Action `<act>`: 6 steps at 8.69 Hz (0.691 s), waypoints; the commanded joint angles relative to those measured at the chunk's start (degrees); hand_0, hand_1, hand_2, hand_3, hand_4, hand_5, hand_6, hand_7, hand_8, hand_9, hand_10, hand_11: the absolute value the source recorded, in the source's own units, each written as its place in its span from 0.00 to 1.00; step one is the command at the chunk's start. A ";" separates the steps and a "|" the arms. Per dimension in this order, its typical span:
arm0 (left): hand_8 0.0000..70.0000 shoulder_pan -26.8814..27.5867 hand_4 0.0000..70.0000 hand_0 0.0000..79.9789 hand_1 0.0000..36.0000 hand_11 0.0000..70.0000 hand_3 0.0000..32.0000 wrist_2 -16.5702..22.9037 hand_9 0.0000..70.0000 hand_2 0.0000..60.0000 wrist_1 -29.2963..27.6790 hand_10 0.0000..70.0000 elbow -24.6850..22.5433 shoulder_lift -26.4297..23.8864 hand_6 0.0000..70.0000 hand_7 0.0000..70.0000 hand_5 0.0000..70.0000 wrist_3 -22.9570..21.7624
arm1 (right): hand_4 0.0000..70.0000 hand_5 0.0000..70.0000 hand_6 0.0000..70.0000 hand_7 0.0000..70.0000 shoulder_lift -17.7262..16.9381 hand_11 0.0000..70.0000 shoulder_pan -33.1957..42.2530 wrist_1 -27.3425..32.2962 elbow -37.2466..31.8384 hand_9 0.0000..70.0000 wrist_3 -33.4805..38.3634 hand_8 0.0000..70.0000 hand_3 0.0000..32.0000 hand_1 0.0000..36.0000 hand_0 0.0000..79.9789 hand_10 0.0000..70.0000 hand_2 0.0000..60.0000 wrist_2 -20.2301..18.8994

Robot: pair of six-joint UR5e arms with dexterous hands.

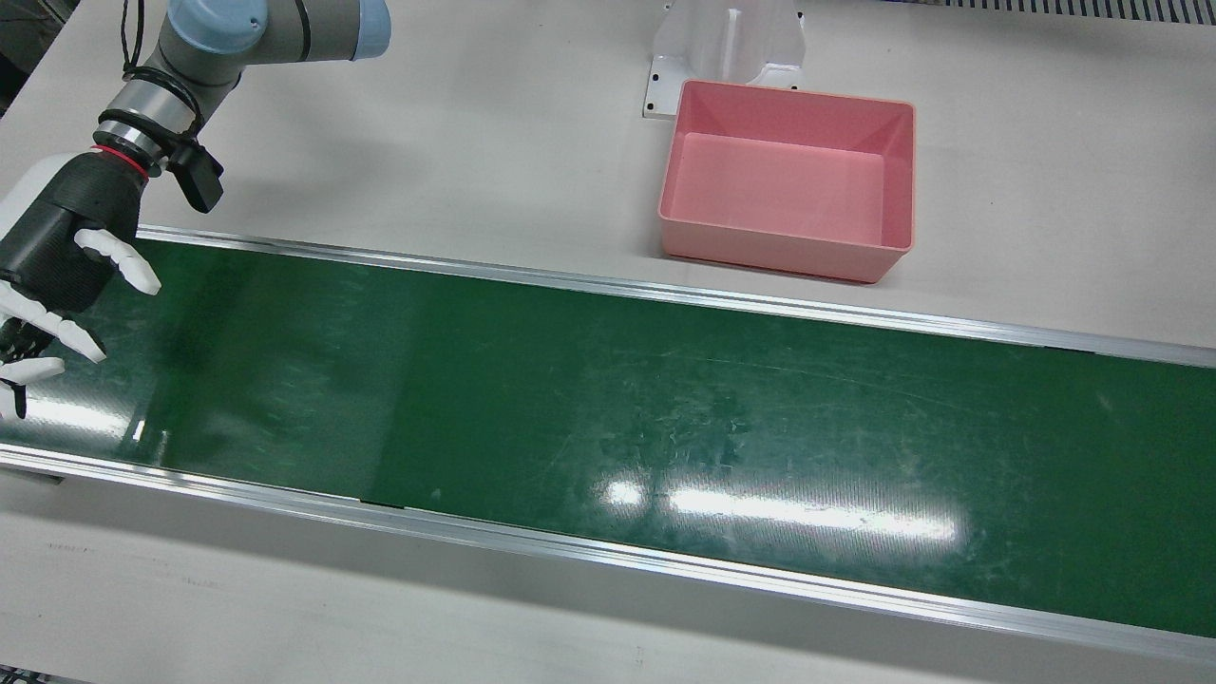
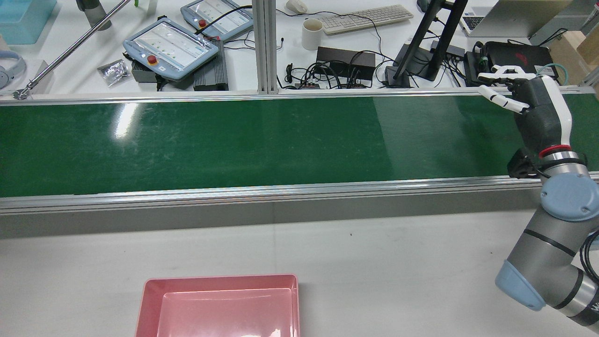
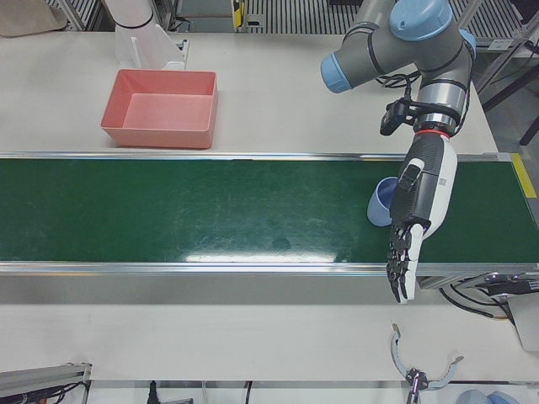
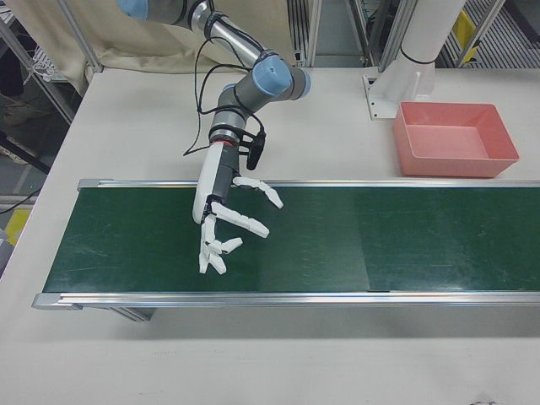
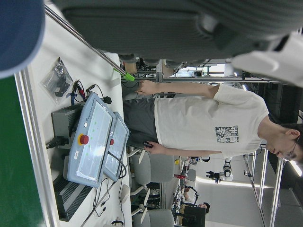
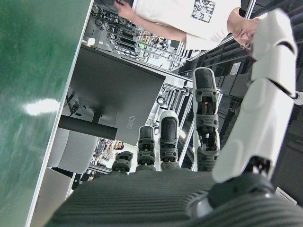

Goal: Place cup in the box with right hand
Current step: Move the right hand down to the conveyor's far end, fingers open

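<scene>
Pale blue plastic cup [image 3: 381, 202] stands on the green conveyor belt [image 3: 210, 210] just beside the left hand [image 3: 418, 202] – fingers straight, gripping nothing. Right hand [image 4: 224, 224], splayed and empty, hovers well apart, beyond the pink plastic box [image 3: 160, 105] – overreaching risks toppling the cup

A pale grey-white worktop [image 1: 380, 152] is crossed by a dark green belt [image 1: 608, 399] framed by silver rails, and a plain pink box [image 1: 793, 180] is seen near the worktop's robot-side edge. A light blue cup [image 3: 383, 202] is shown on the belt in the left-front view. The right hand [image 4: 221, 221] is seen with a black palm and white fingers [image 4: 253, 224], a red ring at the wrist, and a grey arm with light blue caps.
</scene>
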 commanded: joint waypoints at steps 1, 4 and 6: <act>0.00 0.08 0.00 0.00 0.00 0.00 0.00 0.00 0.00 0.00 0.00 0.00 0.00 0.00 0.00 0.00 0.00 0.00 | 0.85 0.03 0.17 0.74 0.16 0.15 -0.61 1.58 -1.11 0.29 -0.15 0.15 0.00 0.02 0.59 0.11 0.00 -0.17; 0.00 0.08 0.00 0.00 0.00 0.00 0.00 0.00 0.00 0.00 0.00 0.00 0.00 0.00 0.00 0.00 0.00 0.00 | 1.00 0.00 0.17 0.79 -0.02 0.09 -0.70 1.49 -1.37 0.29 -0.50 0.12 0.00 0.00 0.57 0.07 0.00 -0.43; 0.00 -0.01 0.00 0.00 0.00 0.00 0.00 0.00 0.00 0.00 0.00 0.00 0.00 0.00 0.00 0.00 0.00 0.00 | 1.00 0.00 0.17 0.79 1.64 0.09 -0.79 1.49 -3.74 0.29 -0.94 0.12 0.00 0.00 0.58 0.06 0.00 -0.61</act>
